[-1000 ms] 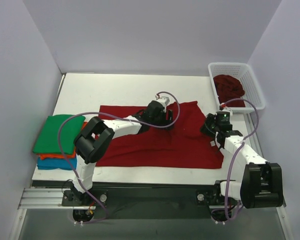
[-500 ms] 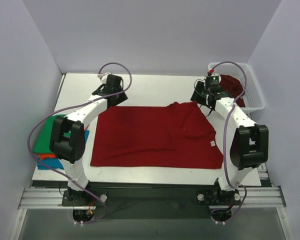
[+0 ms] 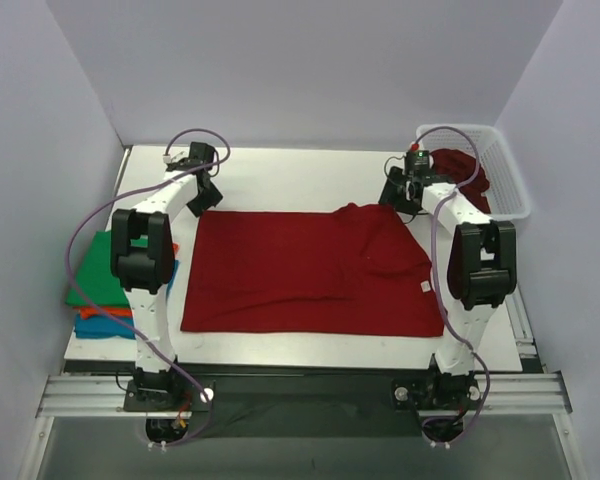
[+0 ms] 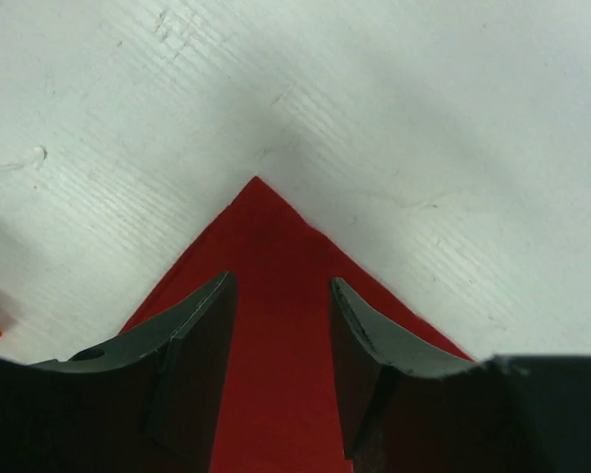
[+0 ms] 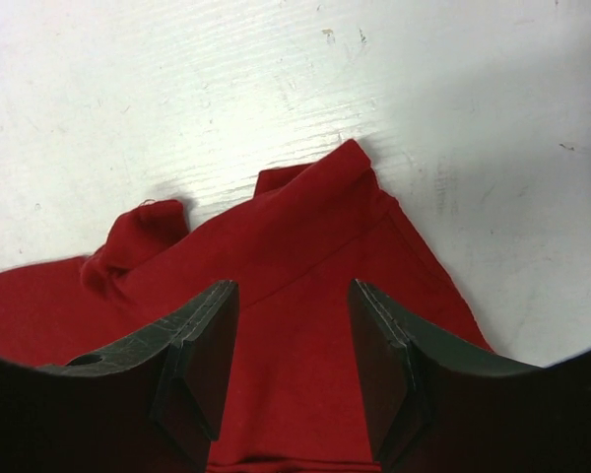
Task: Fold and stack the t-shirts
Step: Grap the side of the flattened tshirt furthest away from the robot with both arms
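At the left, 3 folded t-shirts (image 3: 92, 285), green over orange over blue, sat stacked on the table (image 3: 280, 175). The left gripper (image 4: 279, 288) hung over the far-left corner of the spread dark red t-shirt (image 3: 310, 275), its 2 fingers (image 4: 192, 355) about half parted, nothing pinched. The right gripper (image 5: 293, 291) straddled the far-right corner, its fingers (image 5: 384, 365) likewise parted and empty. Another dark red shirt (image 3: 462, 168) lay crumpled in the basket (image 3: 508, 172).
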Tool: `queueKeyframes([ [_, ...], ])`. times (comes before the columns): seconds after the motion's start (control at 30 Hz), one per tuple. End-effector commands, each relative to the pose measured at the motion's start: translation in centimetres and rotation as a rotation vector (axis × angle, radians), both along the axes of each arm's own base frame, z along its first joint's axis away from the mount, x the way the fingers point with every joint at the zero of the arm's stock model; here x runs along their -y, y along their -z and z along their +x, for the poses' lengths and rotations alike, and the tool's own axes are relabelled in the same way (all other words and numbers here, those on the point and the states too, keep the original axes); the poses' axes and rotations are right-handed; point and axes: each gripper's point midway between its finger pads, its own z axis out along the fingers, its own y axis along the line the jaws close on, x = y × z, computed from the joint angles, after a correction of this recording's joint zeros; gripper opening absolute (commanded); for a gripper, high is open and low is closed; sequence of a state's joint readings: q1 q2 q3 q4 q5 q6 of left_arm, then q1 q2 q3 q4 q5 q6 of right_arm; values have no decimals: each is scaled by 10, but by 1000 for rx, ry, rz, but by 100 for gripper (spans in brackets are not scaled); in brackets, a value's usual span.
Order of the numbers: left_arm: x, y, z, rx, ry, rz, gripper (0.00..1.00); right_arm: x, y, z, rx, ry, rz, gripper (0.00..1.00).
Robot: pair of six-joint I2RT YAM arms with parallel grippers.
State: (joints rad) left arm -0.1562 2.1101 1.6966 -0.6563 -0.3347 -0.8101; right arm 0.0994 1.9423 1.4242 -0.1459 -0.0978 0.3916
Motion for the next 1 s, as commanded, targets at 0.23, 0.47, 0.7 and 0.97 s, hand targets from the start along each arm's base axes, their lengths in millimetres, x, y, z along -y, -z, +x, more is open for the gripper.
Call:
queueKeyframes([
  [0.23,-5,13,31,-14,-24,-41,50,5,-8,9,25,0,33,49],
  [0.47,-2,30,37,-35,-18,-53,42,3,-7,18,28,-6,65,49],
  [0.7,-1,44,29,-54,-22,-63,31,8,5,27,2,7,115,58],
  [0.97,4,50,25,-54,-2,-76,0,12,11,41,-13,32,166,61],
])
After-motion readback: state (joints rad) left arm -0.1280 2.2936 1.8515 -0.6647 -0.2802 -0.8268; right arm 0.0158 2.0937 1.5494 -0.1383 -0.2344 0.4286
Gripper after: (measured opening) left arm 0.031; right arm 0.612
